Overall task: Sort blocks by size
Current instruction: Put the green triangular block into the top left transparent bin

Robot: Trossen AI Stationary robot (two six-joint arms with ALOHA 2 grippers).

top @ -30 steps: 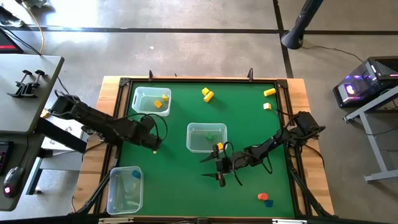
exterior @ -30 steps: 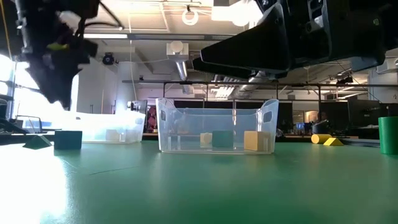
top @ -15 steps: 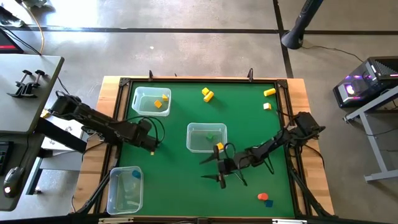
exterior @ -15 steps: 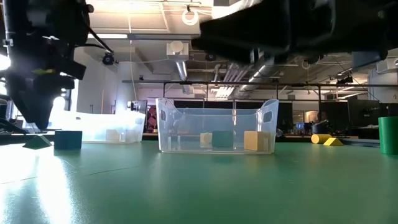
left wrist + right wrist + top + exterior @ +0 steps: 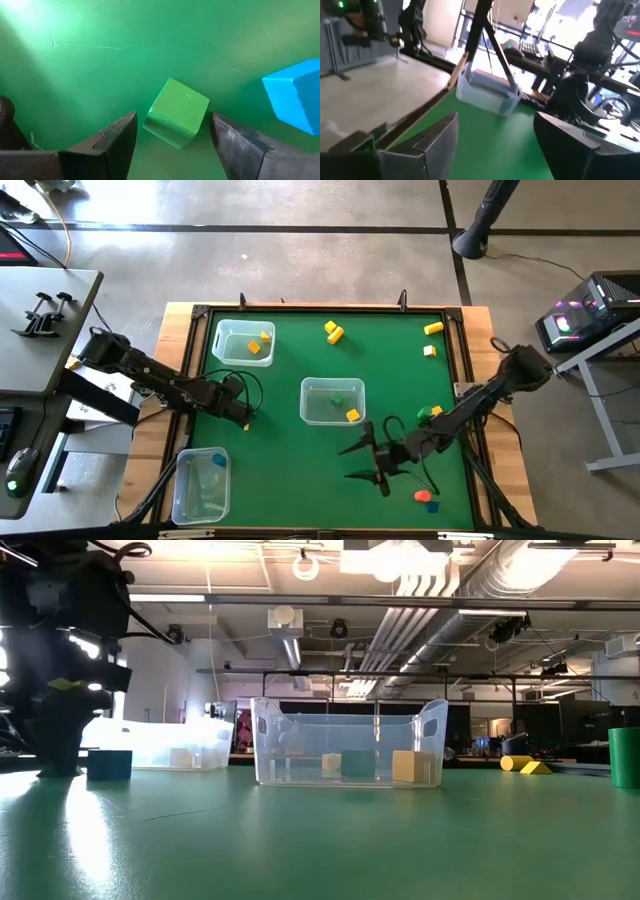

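Left gripper is low over the green table mat, fingers spread wide either side of a small green cube block, not touching it. A bright blue block sits just beside that cube. Right gripper hangs near the clear plastic middle bin, jaws wide, holding nothing. A yellow block and a green block lie inside that bin. Red and blue blocks rest near the mat's front edge.

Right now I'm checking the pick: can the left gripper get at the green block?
Probably yes: the left gripper is open, its fingers either side of the green block, nothing between them.
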